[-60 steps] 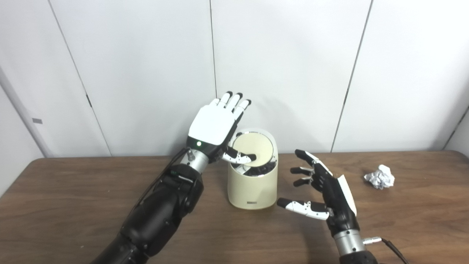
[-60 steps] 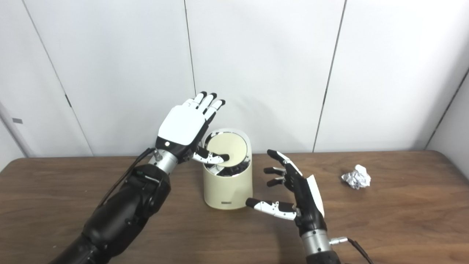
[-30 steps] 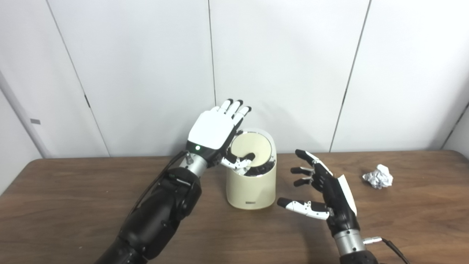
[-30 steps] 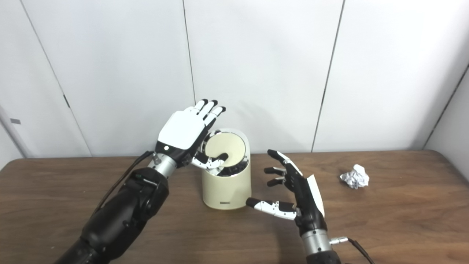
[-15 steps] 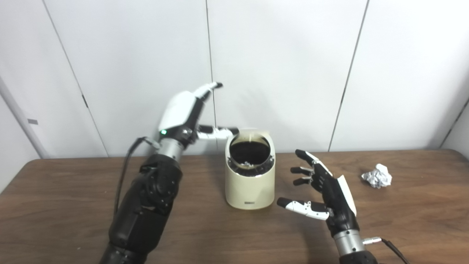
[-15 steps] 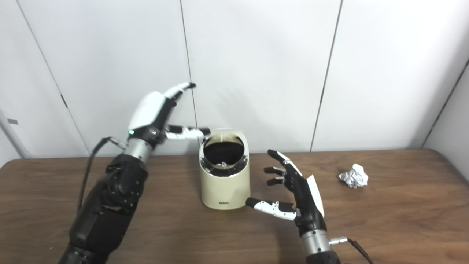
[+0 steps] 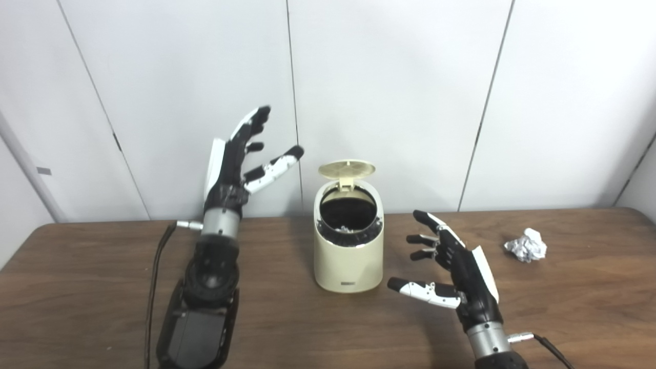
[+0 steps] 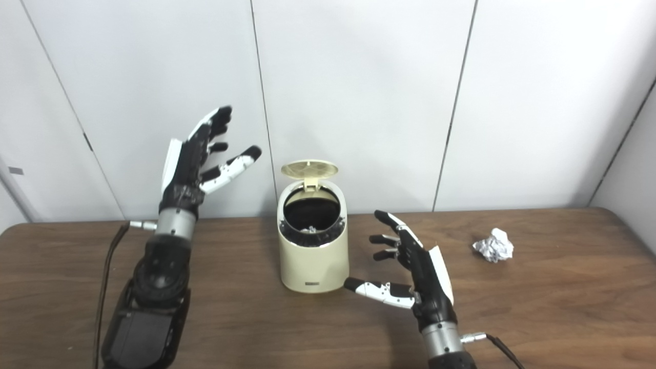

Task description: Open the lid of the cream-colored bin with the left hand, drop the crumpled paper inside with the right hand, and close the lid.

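I see the table [image 7: 102,287] running wall to wall, with the bin [image 7: 348,246] standing near its middle. My left hand [image 7: 233,159] is raised to the left of the bin, apart from it, fingers spread and holding nothing. My right hand [image 7: 453,274] hovers low just right of the bin, fingers also spread and empty. The lid [image 7: 346,169] stands flipped up at the back of the bin, leaving the dark mouth open. The paper [image 7: 525,245] lies on the table well to the right, untouched.
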